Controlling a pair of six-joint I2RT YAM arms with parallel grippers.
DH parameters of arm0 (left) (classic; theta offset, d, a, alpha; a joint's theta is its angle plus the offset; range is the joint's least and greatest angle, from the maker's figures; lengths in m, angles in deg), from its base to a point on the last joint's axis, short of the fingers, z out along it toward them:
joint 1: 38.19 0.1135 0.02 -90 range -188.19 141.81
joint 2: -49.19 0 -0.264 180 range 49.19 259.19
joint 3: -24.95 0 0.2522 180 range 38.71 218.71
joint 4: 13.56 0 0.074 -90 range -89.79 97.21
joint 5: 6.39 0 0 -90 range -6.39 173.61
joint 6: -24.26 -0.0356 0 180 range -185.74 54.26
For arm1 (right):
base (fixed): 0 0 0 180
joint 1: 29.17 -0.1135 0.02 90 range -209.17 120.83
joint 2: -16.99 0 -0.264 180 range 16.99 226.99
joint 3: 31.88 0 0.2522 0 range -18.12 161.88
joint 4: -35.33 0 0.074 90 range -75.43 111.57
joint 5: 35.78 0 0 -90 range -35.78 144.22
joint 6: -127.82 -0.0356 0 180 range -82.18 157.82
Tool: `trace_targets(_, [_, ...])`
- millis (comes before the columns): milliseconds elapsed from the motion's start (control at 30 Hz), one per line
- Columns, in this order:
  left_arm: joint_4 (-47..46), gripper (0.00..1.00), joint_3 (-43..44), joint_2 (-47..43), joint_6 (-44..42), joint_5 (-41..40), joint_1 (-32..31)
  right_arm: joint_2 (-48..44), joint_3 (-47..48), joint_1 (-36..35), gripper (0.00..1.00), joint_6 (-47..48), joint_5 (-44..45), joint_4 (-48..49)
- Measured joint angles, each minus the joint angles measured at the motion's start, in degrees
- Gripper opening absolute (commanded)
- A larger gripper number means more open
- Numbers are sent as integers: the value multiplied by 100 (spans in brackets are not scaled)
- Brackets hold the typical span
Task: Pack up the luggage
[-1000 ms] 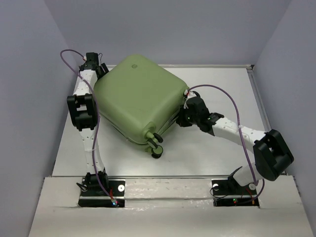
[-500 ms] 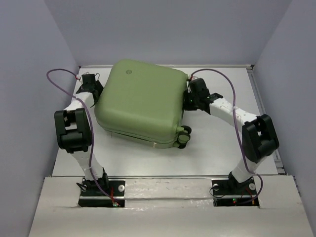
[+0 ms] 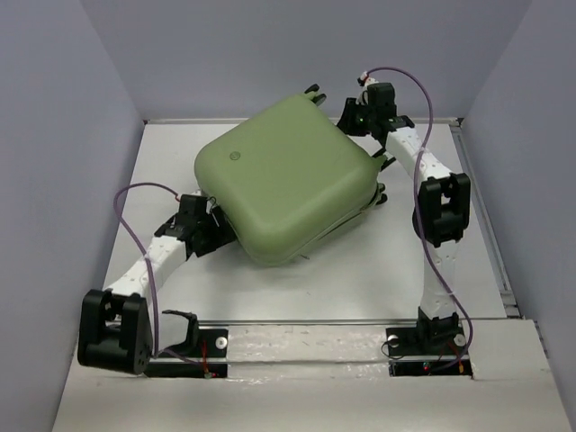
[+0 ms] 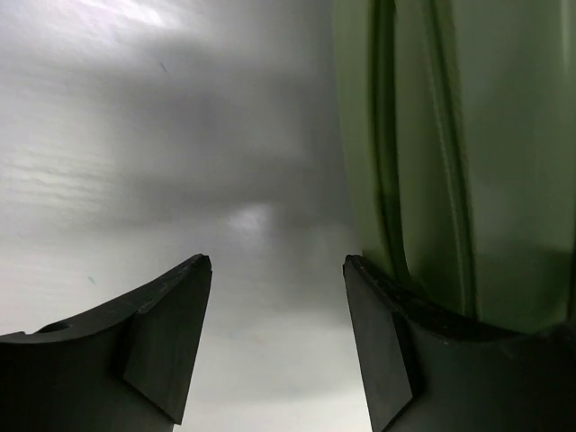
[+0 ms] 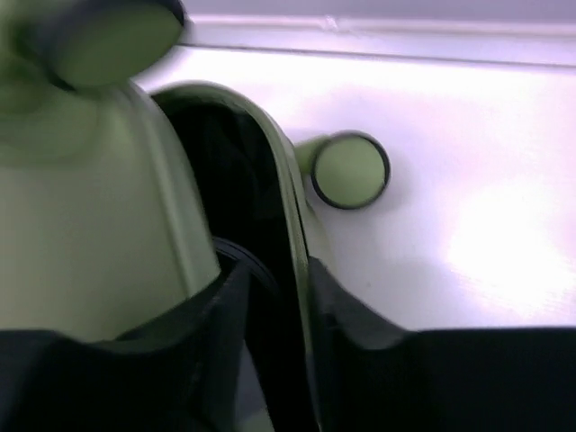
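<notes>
- As it lies flat on the table [image 3: 360,279] with one broad shell facing up, the luggage [image 3: 288,180] occupies the middle of the surface, toward the far wall.
- Its outline is turned diamond-wise to the table edges: one corner points at the far wall, and the opposite corner points at the arm bases.
- The long axis runs from near-left to far-right.
- The wheel end points far-right; the opposite end points near-left.
- The round logo [image 3: 235,155] sits on the upper shell, toward the left corner.
- The left gripper [image 3: 214,229] is low at the near-left edge of the luggage.
- In the left wrist view its fingers [image 4: 162,333] are spread, with only bare table between them. The right-hand finger lies just beside the green side wall and its seam [image 4: 387,162].
- The right gripper [image 3: 355,117] is at the far-right wheel end.
- In the right wrist view the two shells stand slightly apart there, with black lining [image 5: 234,180] showing in the gap.
- One shell rim [image 5: 301,261] passes between the right fingers, which are part open on either side of it. They are still opening, though this view is blurred.
- A green-and-black wheel [image 5: 349,169] sits just beyond that rim, above the table.
</notes>
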Motion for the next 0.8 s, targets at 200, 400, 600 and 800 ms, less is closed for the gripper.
trace_targets(200, [389,73,-151,-1038,151,415,-417,227,1322,-164,82,-144,-710,-151])
trace_targets(400, [378,75,109,-1342,216,568,-651,-133,1309,-625,78,-118,-938,-407])
trace_targets(600, [245,75,319,-1344,245,542,-662,-2122,-1128,-686,25,-120,-1032,-175])
trace_targets(800, [52,77,310,-1585,310,367,-684,-5602,-4937,-1486,16,-597,-929,1878])
